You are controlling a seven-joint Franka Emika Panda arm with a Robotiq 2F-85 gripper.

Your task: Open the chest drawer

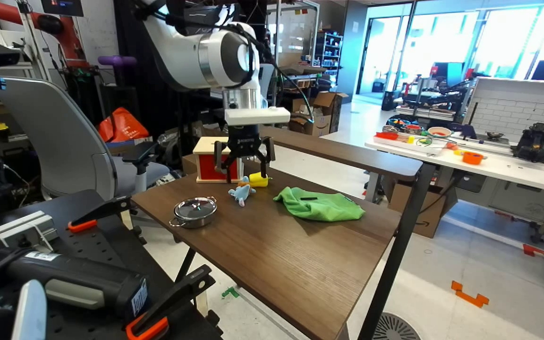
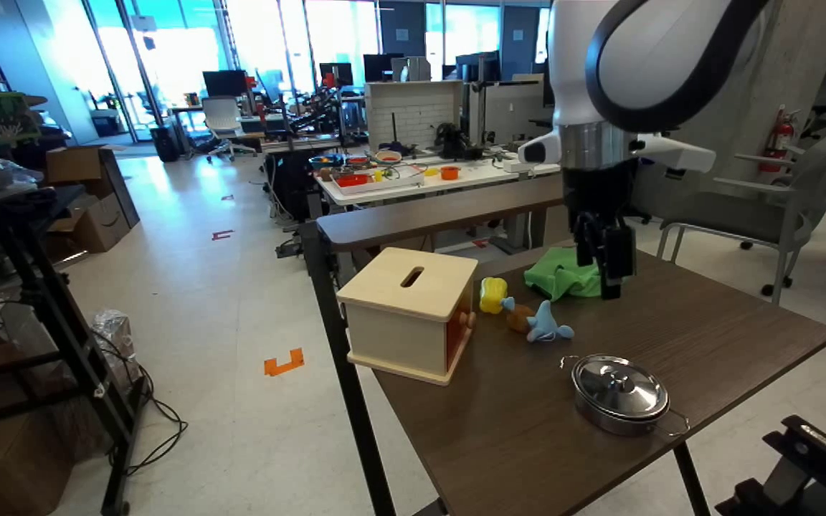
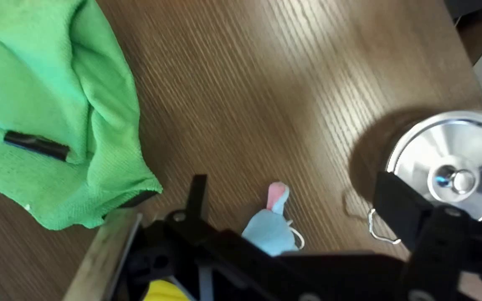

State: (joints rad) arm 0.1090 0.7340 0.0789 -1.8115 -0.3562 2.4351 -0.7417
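Observation:
The chest (image 1: 208, 145) stands at the table's far end, with a tan top and a red front face; it also shows in an exterior view (image 2: 391, 333), with a slot in its top and a round wooden knob (image 2: 467, 320) on the red front. The drawer looks closed there. My gripper (image 1: 246, 177) points down, open and empty, above the table; one finger overlaps the chest front in that view. It is well apart from the chest, on the knob side, in an exterior view (image 2: 610, 290). In the wrist view the fingers (image 3: 293, 179) are wide apart; the chest is out of view.
A blue plush toy (image 2: 546, 322) and a yellow toy (image 2: 493, 295) lie near the chest front. A lidded metal pot (image 2: 621, 387) stands near the table edge. A green cloth (image 1: 319, 205) lies across from it. A raised shelf (image 1: 343, 151) runs along one table side.

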